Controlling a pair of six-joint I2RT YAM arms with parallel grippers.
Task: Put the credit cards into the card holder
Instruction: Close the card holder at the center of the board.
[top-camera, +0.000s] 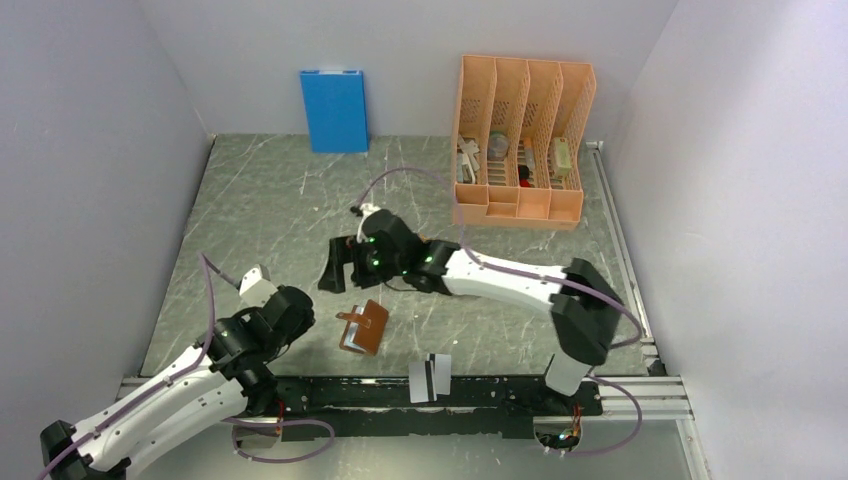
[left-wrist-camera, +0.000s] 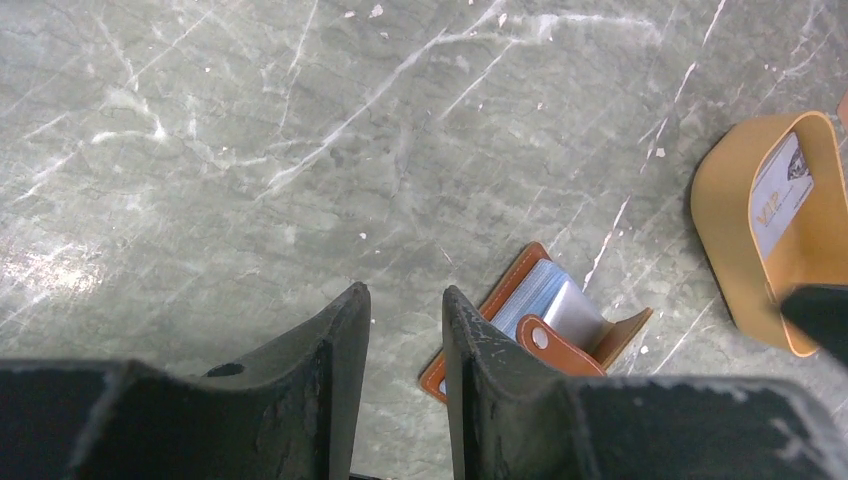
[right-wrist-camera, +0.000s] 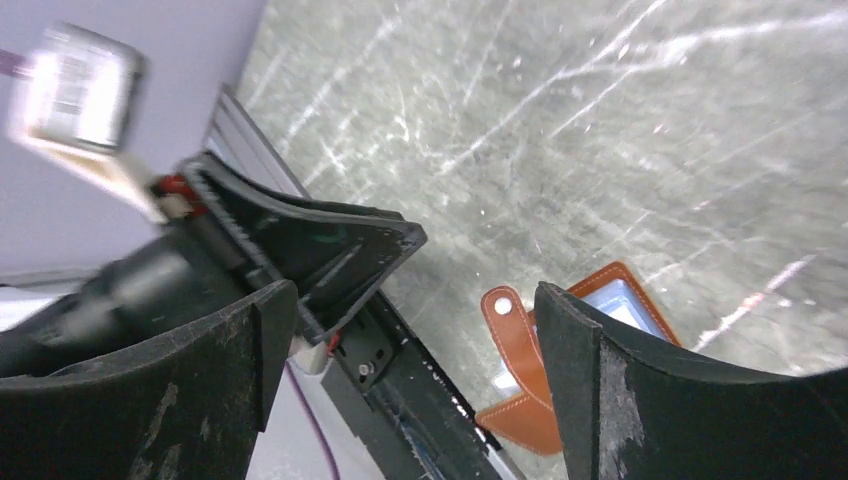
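Note:
The brown card holder (top-camera: 362, 327) lies open on the table, strap with snap button up. Pale blue and grey credit cards (left-wrist-camera: 548, 292) sit inside the holder (left-wrist-camera: 510, 295). A white card with a black stripe (top-camera: 430, 378) lies on the near rail. Another white card (left-wrist-camera: 782, 195) rests in an orange tray (left-wrist-camera: 725, 215). My left gripper (top-camera: 305, 318) (left-wrist-camera: 405, 292) hovers just left of the holder, jaws a little apart, nothing between them. My right gripper (top-camera: 345, 268) (right-wrist-camera: 415, 295) hangs behind the holder (right-wrist-camera: 525, 420), wide open and empty.
A tall orange file rack (top-camera: 520, 140) stands at the back right. An upright blue box (top-camera: 334, 110) leans on the back wall. Black rails (top-camera: 470, 395) run along the near edge. Grey walls close in both sides.

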